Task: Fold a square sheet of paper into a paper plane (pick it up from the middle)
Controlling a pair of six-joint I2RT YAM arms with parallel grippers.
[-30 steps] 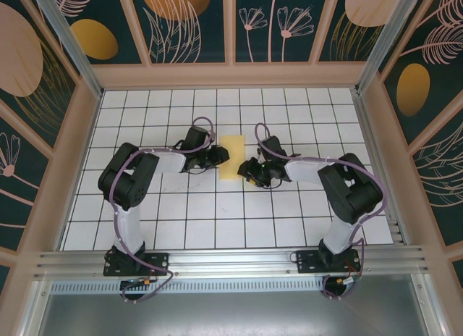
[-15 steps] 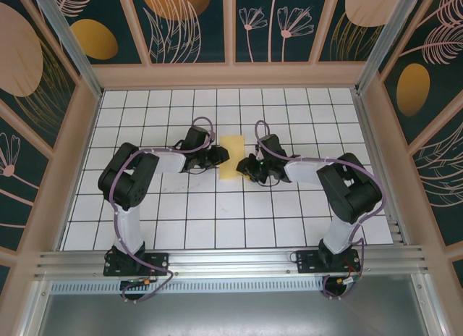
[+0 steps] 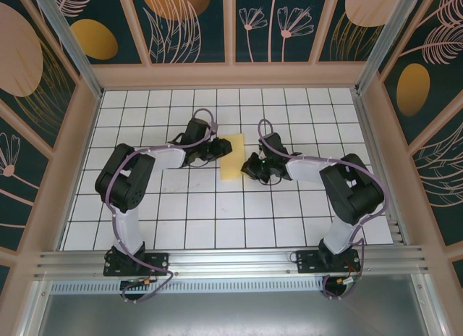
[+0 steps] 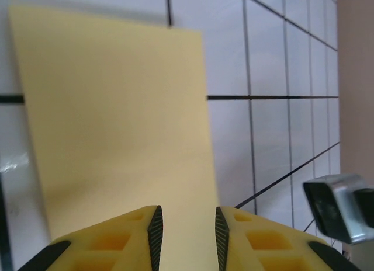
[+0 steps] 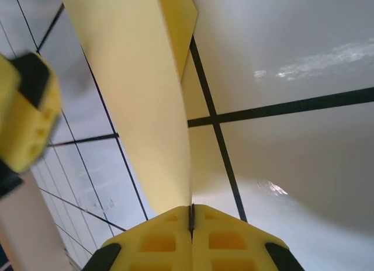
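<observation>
yellow paper [image 3: 232,158], right gripper [image 5: 191,211] pinching its edge

left claw [image 3: 222,149] moved farther back, paper [image 3: 233,161] now skewed

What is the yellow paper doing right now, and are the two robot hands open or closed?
Thin pale yellow sheet of paper: one flap is lifted and curves over the part lying flat.
Left robot hand with yellow fingers: open, fingers apart over the paper's edge.
Right robot hand with yellow fingers: shut, pinching the edge of the lifted flap.
</observation>
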